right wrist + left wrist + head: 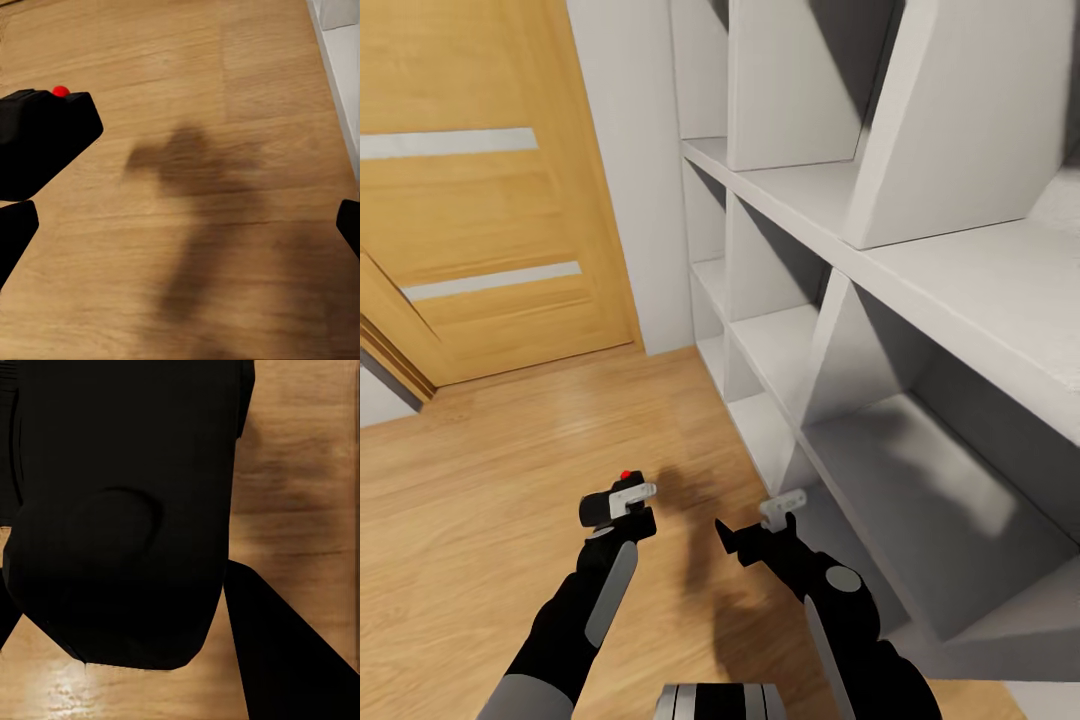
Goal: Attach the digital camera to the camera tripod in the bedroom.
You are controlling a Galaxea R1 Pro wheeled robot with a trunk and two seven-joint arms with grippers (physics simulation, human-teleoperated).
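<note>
The digital camera, a small black box with a red dot on top, is held over the wood floor by my left gripper, which is shut on it. In the left wrist view the camera's dark body sits right in front of the lens, with one black finger beside it. My right gripper hangs open and empty close to the right of the camera. The right wrist view looks down at the floor between its spread fingertips, with the camera off to one side. The camera tripod is out of view.
A white cubby shelf with slanted dividers stands close on the right, its lower compartments beside my right arm. A light wood door is at the back left, with a white wall strip between it and the shelf. Wood floor lies ahead and left.
</note>
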